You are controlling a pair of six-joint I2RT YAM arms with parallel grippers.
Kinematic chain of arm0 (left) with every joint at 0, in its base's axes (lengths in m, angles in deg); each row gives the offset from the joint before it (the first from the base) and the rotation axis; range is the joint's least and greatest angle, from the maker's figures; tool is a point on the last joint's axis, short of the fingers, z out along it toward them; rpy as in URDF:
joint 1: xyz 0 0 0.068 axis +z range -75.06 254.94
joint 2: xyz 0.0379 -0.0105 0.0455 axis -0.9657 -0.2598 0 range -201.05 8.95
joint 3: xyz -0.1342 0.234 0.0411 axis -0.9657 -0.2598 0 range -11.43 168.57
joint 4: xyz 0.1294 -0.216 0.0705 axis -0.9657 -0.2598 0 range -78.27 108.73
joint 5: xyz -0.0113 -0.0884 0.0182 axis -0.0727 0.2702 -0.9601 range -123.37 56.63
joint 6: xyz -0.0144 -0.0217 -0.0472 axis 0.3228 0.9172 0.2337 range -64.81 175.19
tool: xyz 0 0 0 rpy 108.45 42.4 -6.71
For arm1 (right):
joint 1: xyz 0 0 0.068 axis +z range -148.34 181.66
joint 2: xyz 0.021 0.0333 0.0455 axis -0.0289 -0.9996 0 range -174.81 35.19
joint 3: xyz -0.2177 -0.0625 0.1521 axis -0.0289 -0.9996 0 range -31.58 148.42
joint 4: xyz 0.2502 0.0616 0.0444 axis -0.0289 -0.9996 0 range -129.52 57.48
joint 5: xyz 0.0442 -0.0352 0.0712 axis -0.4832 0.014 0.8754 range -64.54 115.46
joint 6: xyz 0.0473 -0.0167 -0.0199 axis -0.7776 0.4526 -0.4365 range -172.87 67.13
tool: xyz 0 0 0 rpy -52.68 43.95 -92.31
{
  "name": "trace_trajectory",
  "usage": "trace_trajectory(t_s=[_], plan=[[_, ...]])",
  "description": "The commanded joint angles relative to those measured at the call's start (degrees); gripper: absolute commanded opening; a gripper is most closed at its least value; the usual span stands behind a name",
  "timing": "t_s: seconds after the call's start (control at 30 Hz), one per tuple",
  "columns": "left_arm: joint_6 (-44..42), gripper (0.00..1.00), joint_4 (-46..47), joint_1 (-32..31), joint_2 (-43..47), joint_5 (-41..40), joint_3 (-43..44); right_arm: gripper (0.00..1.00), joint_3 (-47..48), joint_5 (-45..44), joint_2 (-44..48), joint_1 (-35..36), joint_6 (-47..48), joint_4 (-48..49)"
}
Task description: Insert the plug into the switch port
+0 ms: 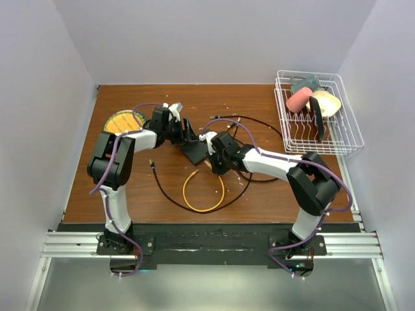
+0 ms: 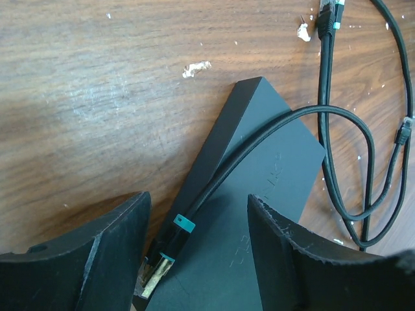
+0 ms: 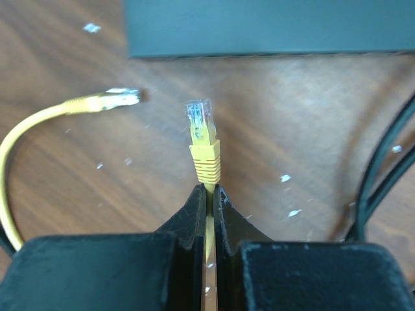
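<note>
While my right pincer [image 3: 209, 191] is clamped on the yellow cable [image 3: 19, 149] behind the plug [image 3: 201, 123], the plug aims at the switch [image 3: 272, 26] mid-worktop [image 3: 311, 129], not touching. My left pincer [image 2: 198, 201] is apart, straddling the switch. Approach step. Next: align with a port (hidden here), push in.

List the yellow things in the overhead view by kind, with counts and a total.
yellow cable: 1
yellow plate: 1
pale yellow bowl: 1
Total: 3
</note>
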Motion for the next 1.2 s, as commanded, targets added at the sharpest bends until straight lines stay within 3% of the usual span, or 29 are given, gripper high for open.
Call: trace_trajectory(t_s=[0.0,1.17], plan=[[1.5,0.67,-1.8,-0.4,1.0,1.1,-2.5,0.0,-1.1,-3.5,3.2,2.0,-1.3,-1.5],[1.8,0.67,-4.7,-0.4,2.0,1.6,-3.2,0.0,5.0,-8.4,-6.6,4.9,-4.2,-0.7]])
